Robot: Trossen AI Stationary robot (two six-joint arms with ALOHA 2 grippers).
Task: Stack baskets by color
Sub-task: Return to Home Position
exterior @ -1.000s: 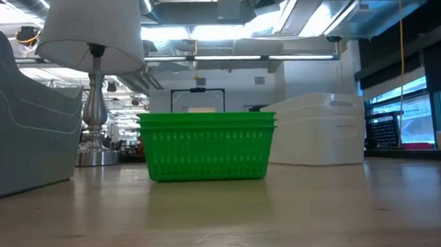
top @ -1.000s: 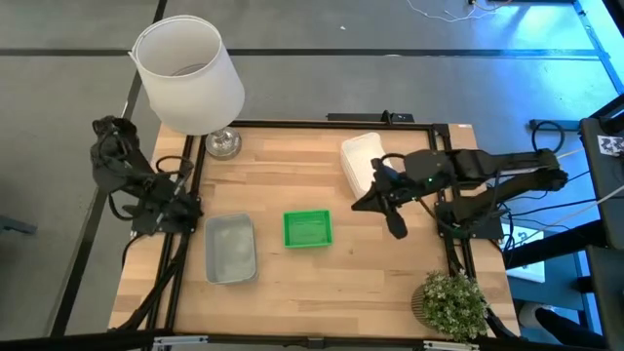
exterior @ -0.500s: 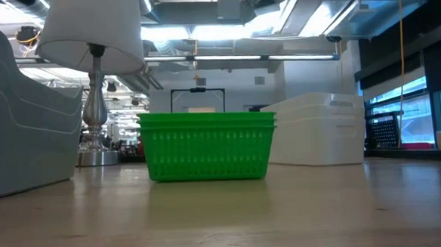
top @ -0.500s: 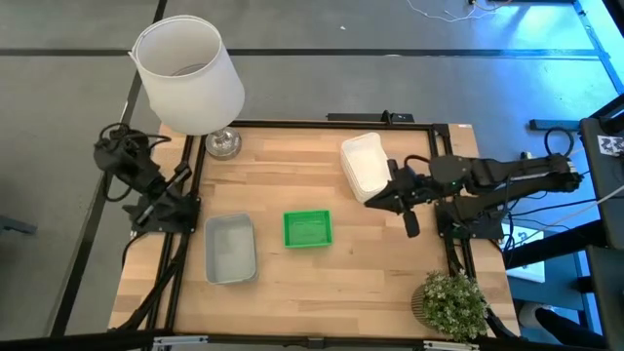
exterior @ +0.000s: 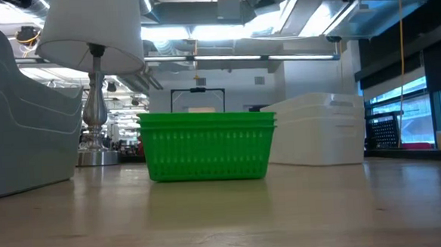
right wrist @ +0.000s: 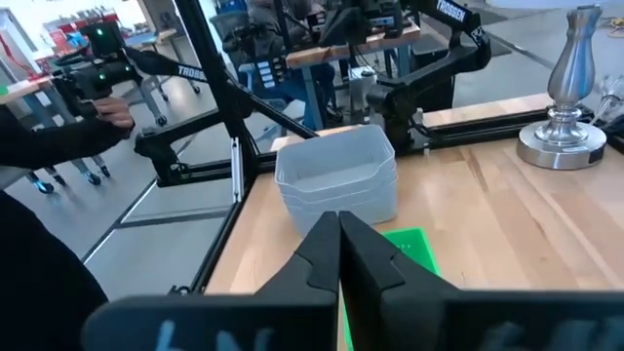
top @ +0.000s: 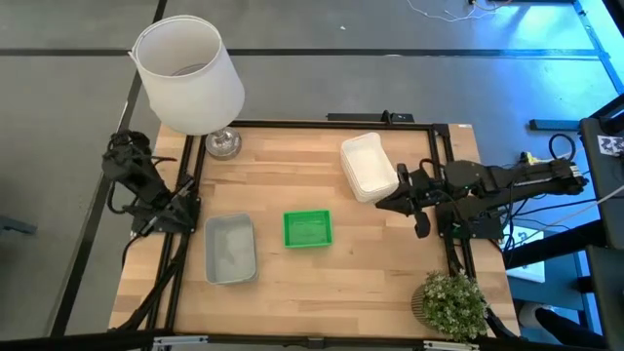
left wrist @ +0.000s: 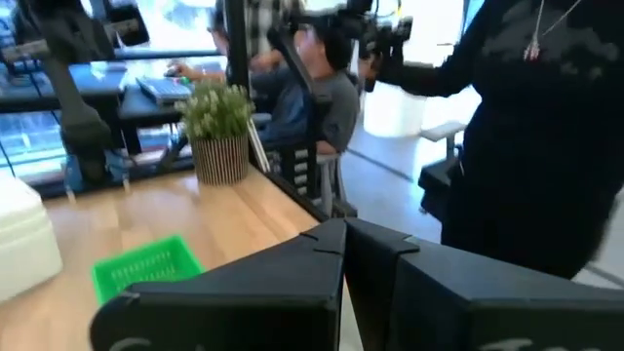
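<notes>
**Right gripper** (right wrist: pixel 339 222): had drawn back from mid-table (top: pixel 292 171) toward the right edge, near the white stack (top: pixel 369 168); fingers pressed together, nothing held.
**Left gripper** (left wrist: pixel 345 229): had folded further back at the left edge; fingers together, nothing held.
**Green stack** (top: pixel 307 228): table centre, unmoved.
**Grey stack** (top: pixel 231 249): left of green, apart, unmoved.
**Status:** sorting appeared complete; only parking the arms remained.
</notes>
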